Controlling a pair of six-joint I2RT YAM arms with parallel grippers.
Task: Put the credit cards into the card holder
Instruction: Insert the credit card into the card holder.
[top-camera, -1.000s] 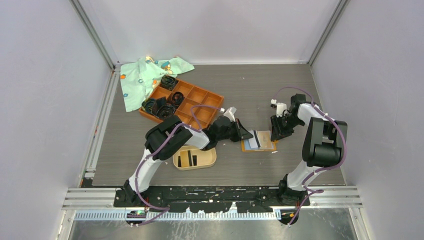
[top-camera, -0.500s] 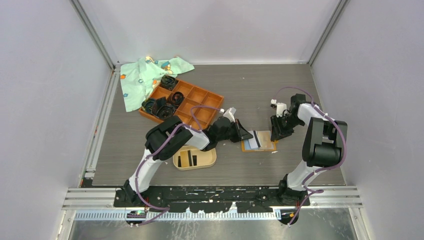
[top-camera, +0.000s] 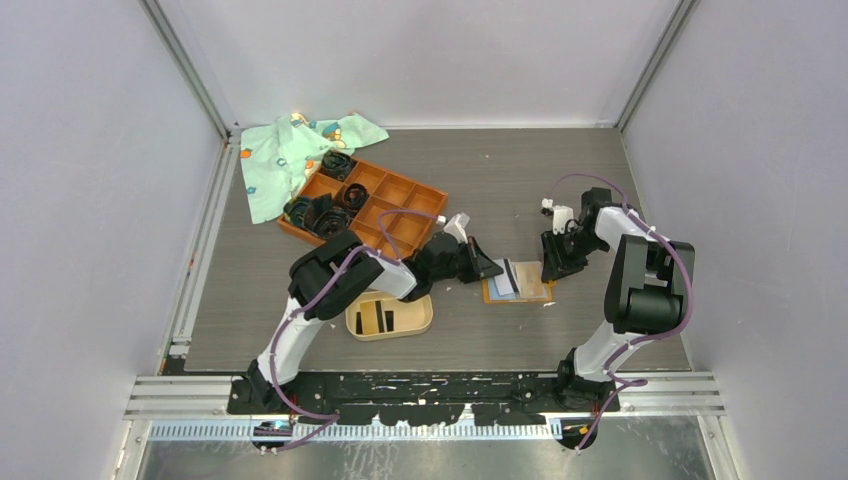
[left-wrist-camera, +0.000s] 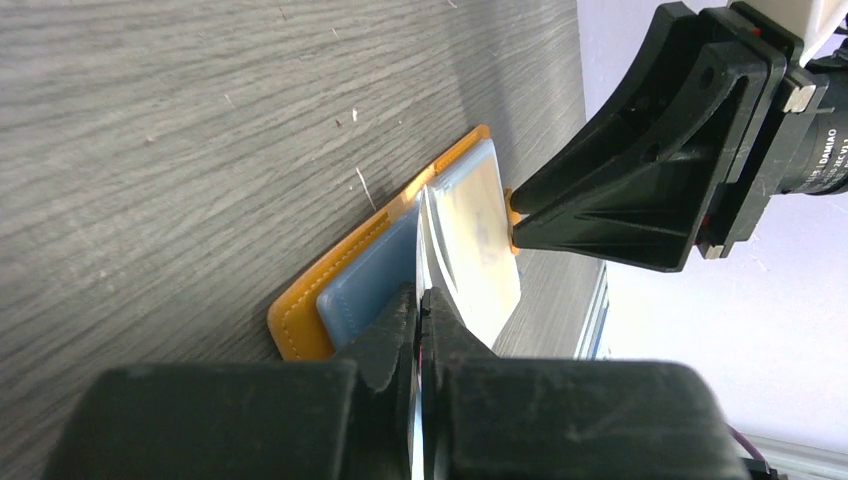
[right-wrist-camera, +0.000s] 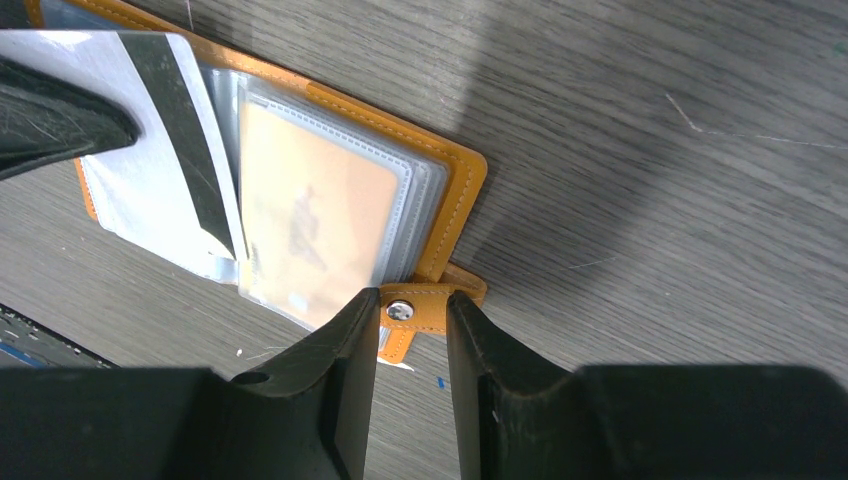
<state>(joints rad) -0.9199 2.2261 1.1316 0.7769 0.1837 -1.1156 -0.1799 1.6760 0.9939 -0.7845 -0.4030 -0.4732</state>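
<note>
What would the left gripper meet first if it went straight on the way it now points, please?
Probably the flat orange snap-button wallet, lying open just ahead of the left gripper; the right gripper, holding its snap tab, stands beyond. Depth is unclear.

Grey wood-grain desk: green cloth far-left, orange grid tray against it, beige tray of cards near front, orange wallet right.
</note>
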